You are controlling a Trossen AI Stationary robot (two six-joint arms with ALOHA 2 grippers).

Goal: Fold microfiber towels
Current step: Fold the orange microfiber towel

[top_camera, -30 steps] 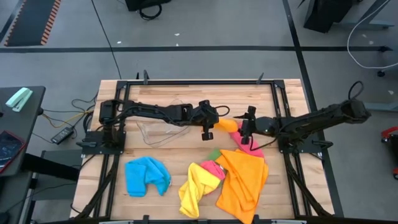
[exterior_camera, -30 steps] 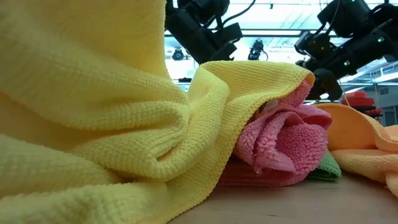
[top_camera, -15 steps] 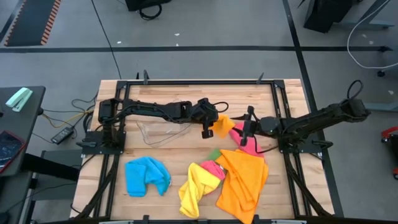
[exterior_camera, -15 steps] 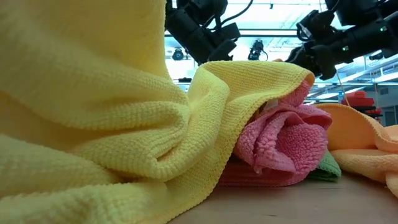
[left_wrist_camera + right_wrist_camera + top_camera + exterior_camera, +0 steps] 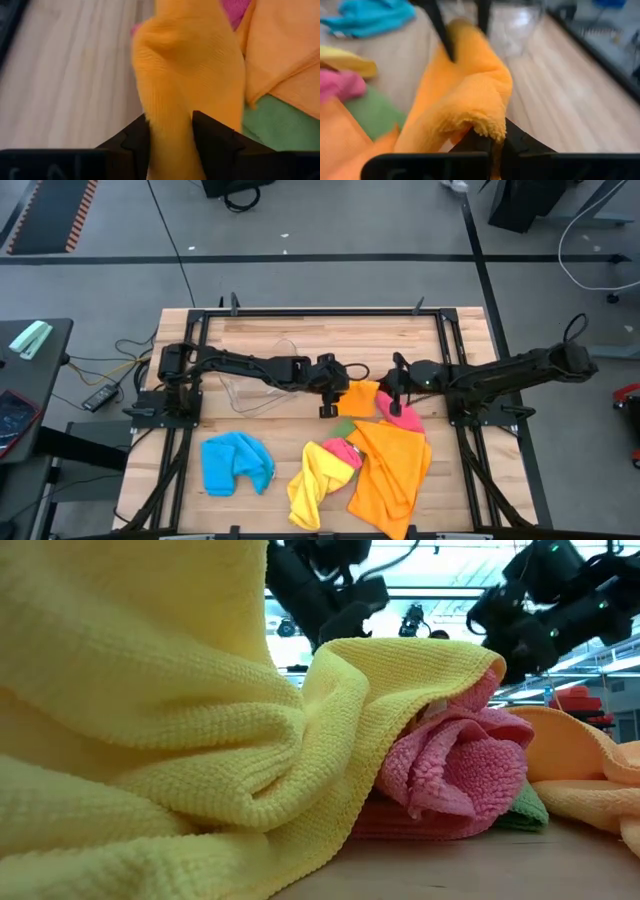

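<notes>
your right gripper [image 5: 495,145] pinches one edge of the orange towel [image 5: 361,397], the left gripper part open around it — soft, light, floppy; grip the corners.

The high view looks straight down on the whole counter [image 5: 300,330]. The low view sits at counter height, pressed close against a yellow towel [image 5: 150,720]. Both wrist views look closely at one small orange towel [image 5: 190,75], also centre frame in the high view.
</notes>
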